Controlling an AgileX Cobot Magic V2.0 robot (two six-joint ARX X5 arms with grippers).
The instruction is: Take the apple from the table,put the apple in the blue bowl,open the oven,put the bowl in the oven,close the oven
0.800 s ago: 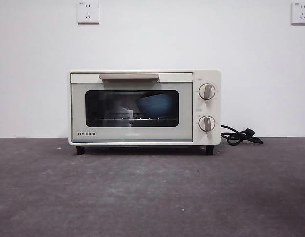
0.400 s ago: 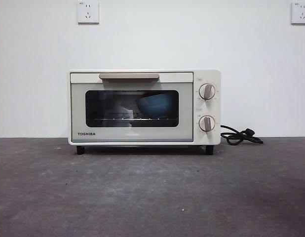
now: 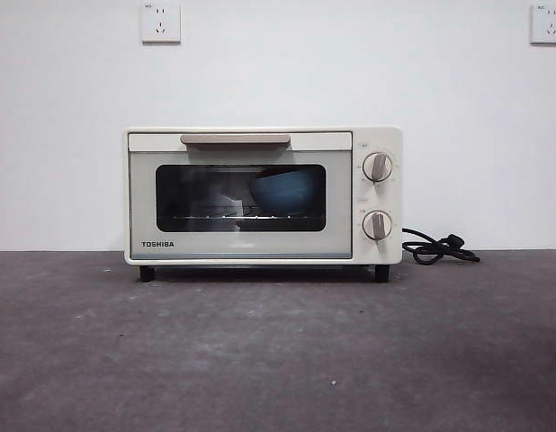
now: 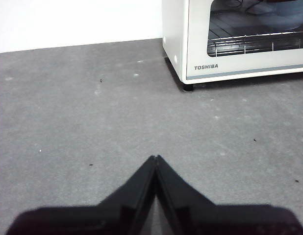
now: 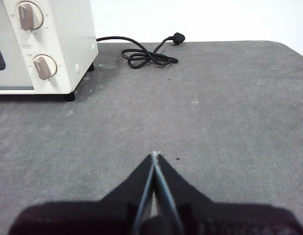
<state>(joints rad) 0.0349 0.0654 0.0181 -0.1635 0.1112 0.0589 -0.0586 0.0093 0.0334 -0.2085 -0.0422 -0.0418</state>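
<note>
Now, nearest to you, your left claw (image 4: 155, 159) is hanging low over the bare grey surface (image 4: 83, 122), with its two black jaws pressed tight together and pinching nothing. Your right claw (image 5: 154, 155) is doing the same on the other side, jaws squeezed together, nothing between them. Both are sitting well apart from the oven (image 3: 263, 195).

Farther off, the oven is standing at the back of the surface, by the white wall. Its door is looking fully closed, and the beige handle (image 3: 235, 139) is sitting flat along the top. Through the dark glass you are seeing the blue bowl (image 3: 284, 192) resting on the wire rack, toward the knob side. The apple is not showing; it is probably sitting down inside the bowl, but you cannot tell from here.

So the job is looking done. The best thing to be doing now is keeping both claws back and quiet. Check that the door is sitting flush all the way along. If it is gaping at all, be pushing gently on the handle with one closed claw, not hard, so the oven is not sliding back. Be staying clear of the black cord (image 5: 141, 55) lying beside the oven on the right claw's side.
</note>
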